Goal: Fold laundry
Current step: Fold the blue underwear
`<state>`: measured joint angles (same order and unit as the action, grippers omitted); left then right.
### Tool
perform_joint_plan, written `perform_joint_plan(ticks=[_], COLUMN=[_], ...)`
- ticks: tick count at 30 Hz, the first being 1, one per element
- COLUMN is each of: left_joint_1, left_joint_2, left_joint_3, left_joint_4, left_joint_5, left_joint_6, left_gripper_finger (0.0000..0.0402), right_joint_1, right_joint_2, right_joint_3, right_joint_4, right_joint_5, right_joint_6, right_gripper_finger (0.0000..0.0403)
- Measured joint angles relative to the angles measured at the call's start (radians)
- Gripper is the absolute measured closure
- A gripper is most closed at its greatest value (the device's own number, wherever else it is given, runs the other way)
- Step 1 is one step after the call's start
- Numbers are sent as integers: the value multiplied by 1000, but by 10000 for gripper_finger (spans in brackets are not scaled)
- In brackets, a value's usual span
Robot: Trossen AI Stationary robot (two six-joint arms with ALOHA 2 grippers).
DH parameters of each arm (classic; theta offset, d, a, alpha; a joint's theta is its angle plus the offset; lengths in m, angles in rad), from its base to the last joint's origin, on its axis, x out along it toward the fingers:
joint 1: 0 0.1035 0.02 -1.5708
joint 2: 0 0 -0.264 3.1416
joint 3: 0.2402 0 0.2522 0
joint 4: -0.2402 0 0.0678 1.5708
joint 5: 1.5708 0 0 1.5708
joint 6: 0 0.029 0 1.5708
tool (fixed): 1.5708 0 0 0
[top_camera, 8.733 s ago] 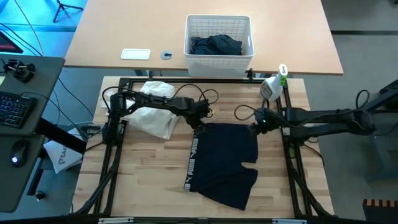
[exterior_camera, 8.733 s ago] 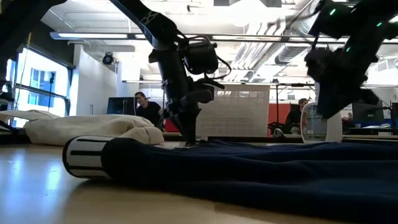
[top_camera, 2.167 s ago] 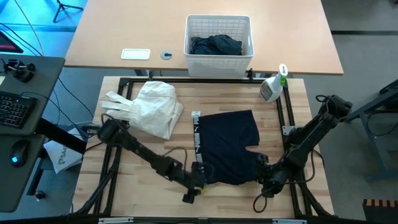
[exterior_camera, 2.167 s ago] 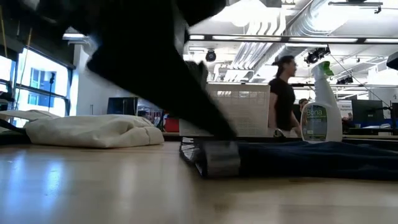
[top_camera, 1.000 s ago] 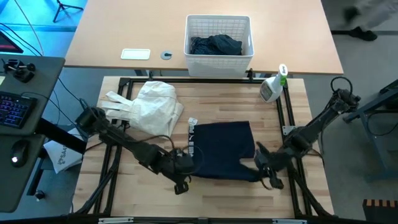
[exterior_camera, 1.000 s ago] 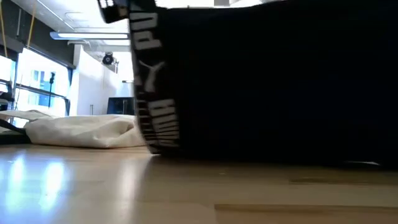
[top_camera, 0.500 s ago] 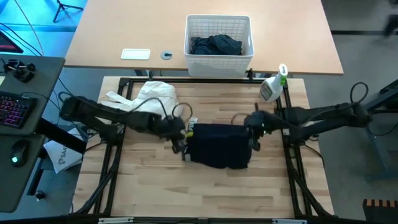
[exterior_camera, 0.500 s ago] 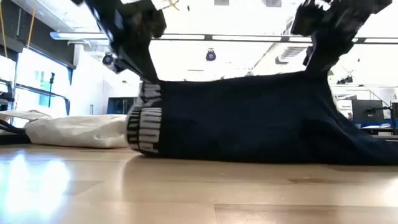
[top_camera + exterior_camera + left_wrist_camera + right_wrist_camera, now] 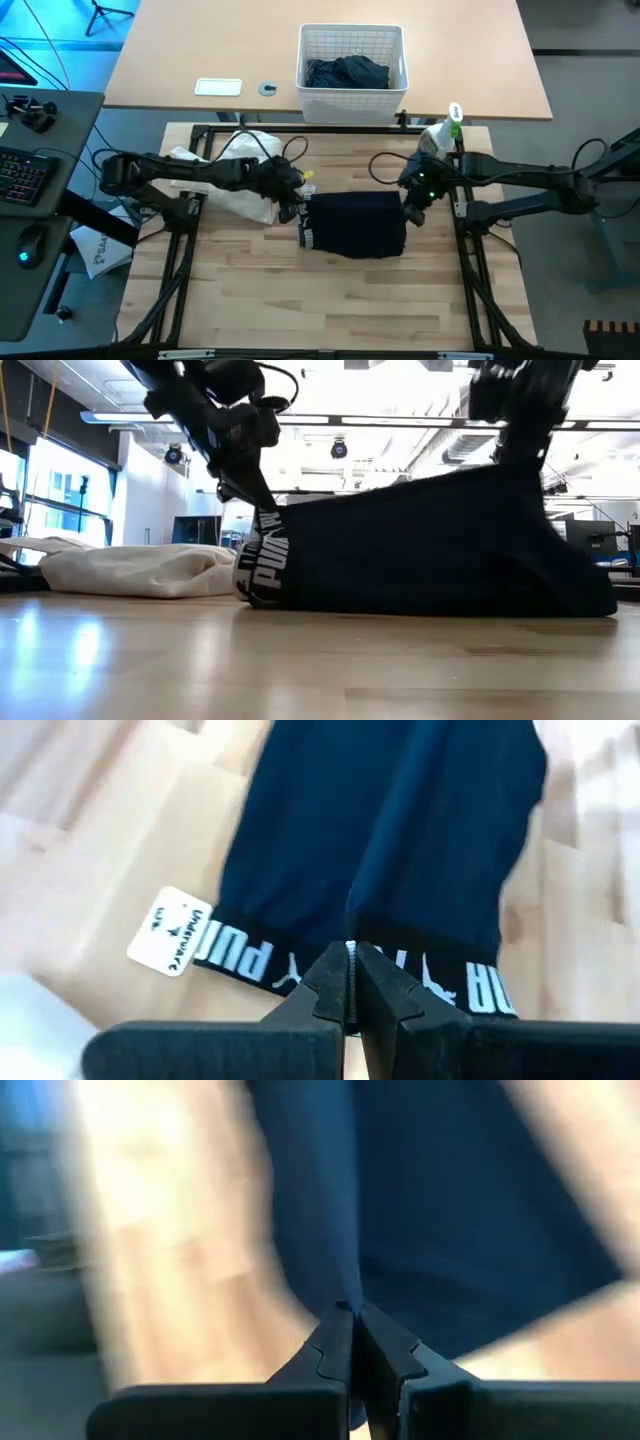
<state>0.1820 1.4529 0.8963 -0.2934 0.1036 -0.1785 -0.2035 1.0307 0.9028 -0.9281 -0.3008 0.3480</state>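
Fold in hand: dark shorts (image 9: 355, 224) doubled over mid-table, far edge lifted off the wood. Left gripper (image 9: 298, 205) pinched shut on the waistband (image 9: 345, 960) corner; right gripper (image 9: 411, 206) pinched shut on the opposite corner — cloth hanging taut between the two in the low view. Judged next: lowering both corners onto the lower layer, edges matched, then releasing. More laundry (image 9: 347, 72) waiting in basket (image 9: 352, 100); pale garment (image 9: 240, 178) just beside.

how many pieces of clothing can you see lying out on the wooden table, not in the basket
2: dark navy shorts mid-table, pinched by left hand and right hand; a cream garment beside them.
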Motion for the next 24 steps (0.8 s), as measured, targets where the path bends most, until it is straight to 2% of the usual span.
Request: perform_joint_plan(ticks=[4,10,16,18,22,24], left_joint_1=[46,81,91,94,99,106], left_joint_2=[50,167,231,234,206,200], left_joint_3=[0,0,2,11,53,64], left_joint_4=[13,122,193,181,122,108], left_joint_5=[-9,-13,-20,-14,37,26], left_joint_6=[60,117,129,130,147,156], left_gripper_finger=[401,401,401,401,401,401], right_joint_1=[-72,-169,-178,-177,-178,-177], right_joint_2=[67,210,313,315,297,291], right_joint_3=[-2,-2,2,16,76,108], right_joint_4=[4,16,0,-40,-127,-127], right_joint_5=[204,234,206,145,-46,-43], right_joint_6=[-62,-184,-279,-278,-305,-331], right_gripper_finger=[403,403,403,403,403,403])
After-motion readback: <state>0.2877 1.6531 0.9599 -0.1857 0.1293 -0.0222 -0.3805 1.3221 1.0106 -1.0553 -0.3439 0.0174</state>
